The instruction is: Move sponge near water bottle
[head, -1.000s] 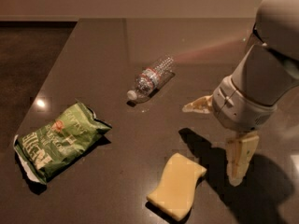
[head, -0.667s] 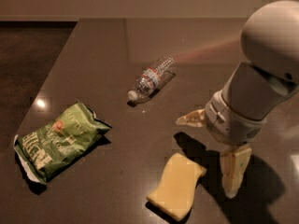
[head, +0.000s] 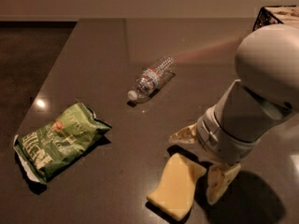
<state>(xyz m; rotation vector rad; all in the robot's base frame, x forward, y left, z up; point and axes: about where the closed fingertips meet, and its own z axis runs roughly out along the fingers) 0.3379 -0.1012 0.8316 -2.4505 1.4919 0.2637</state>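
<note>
Lying nearest on the dark table [head: 93, 55], the sponge [head: 175, 186] rests flat at the near edge, right of centre, a pale yellow block with wavy sides. Over its far right corner hangs the gripper [head: 191, 170], its claw spread wide and holding nothing. One cream finger [head: 218, 183] points down just beside the sponge's right side, and the other [head: 183, 134] reaches left just beyond the sponge's far corner. Whether either finger touches the sponge cannot be told. The bulky pale arm [head: 252, 106] rises to the right. To the left, well apart, lies a green chip bag [head: 58, 141]. Farther back, near the middle, the water bottle [head: 150, 80] lies on its side, white cap toward the near left, well apart from the sponge.
</note>
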